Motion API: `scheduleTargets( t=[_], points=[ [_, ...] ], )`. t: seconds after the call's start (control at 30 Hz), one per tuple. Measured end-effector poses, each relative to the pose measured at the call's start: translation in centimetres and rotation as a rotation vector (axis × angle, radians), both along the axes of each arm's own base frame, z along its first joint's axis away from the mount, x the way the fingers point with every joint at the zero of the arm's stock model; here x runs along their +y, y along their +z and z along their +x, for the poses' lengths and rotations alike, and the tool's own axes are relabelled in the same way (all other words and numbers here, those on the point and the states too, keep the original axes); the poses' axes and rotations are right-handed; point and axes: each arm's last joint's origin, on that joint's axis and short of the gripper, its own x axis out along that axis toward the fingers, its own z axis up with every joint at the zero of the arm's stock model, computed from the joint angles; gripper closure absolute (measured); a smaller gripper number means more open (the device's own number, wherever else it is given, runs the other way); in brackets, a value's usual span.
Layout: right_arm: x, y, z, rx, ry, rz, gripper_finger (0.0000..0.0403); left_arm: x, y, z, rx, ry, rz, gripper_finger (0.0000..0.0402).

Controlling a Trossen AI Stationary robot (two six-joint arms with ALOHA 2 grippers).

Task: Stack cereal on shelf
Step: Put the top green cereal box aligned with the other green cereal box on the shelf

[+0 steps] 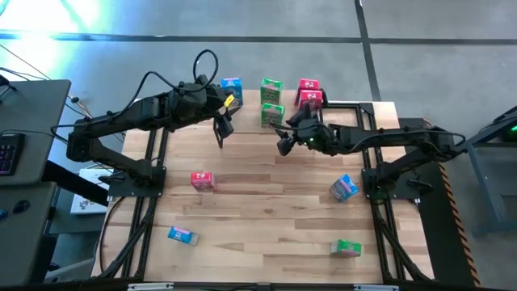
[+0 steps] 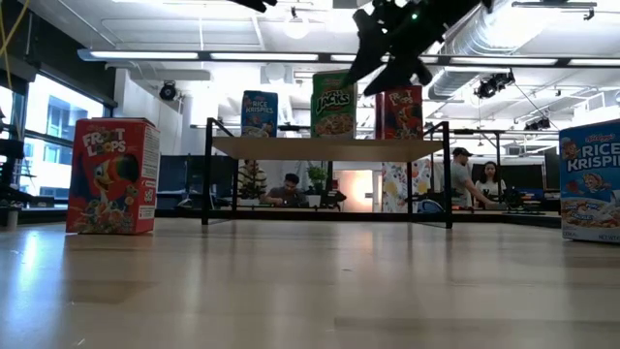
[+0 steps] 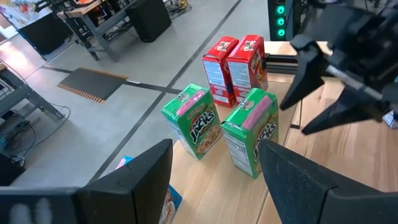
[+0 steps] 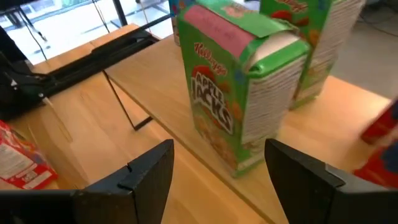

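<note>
The shelf point(image 1: 339, 113) stands at the table's far edge and carries several cereal boxes upright on their bases: a blue one point(image 1: 231, 87), two green ones point(image 1: 271, 89) point(image 1: 272, 115) and two red ones point(image 1: 309, 91). My right gripper point(image 1: 284, 139) hangs open just in front of the nearer green box point(image 4: 239, 93), its fingertips still short of it. My left gripper point(image 1: 220, 129) is open and holds nothing, raised above the shelf's left part; its wrist view shows the green boxes point(image 3: 249, 130) and red boxes point(image 3: 233, 65).
Loose boxes lie on the tabletop: a red one point(image 1: 202, 180) left of centre, a blue one point(image 1: 183, 235) near left, a blue one point(image 1: 343, 187) right and a green one point(image 1: 347, 247) near right. People sit in the room beyond point(image 2: 465, 179).
</note>
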Motion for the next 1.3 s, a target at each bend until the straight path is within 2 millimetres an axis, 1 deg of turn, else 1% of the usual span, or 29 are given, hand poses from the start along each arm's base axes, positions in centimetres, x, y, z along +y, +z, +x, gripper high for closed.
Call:
scheduleTargets(
  t=[0.17,0.4,0.57,0.77,0.97,1.07,1.3],
  points=[
    [-0.2,-1.1,0.8,0.018,-0.02,-0.001,0.0158,0.0,0.0,0.0,0.001,-0.001,-0.001,0.017],
    [-0.4,-1.5,1.6,-0.005,-0.026,-0.009,0.0158,0.0,0.0,0.0,0.0,-0.004,-0.002,0.017],
    [-0.9,-1.8,2.2,-0.035,-0.031,-0.01,0.0158,0.0,0.0,0.0,-0.001,-0.006,-0.002,0.017],
    [-1.3,-2.1,2.4,-0.034,-0.039,-0.01,0.0158,0.0,0.0,0.0,0.0,-0.006,-0.003,0.017],
    [-1.3,-2.1,2.4,-0.043,-0.057,-0.004,0.0158,0.0,0.0,0.0,0.0,-0.006,-0.003,0.017],
    [-0.9,-2.1,2.3,-0.049,-0.055,0.016,0.0158,0.0,0.0,0.0,0.0,-0.007,-0.003,0.017],
    [1.2,-2.1,2.3,-0.062,-0.029,0.074,0.0158,0.0,0.0,0.0,0.0,-0.007,-0.003,0.017]
  ],
)
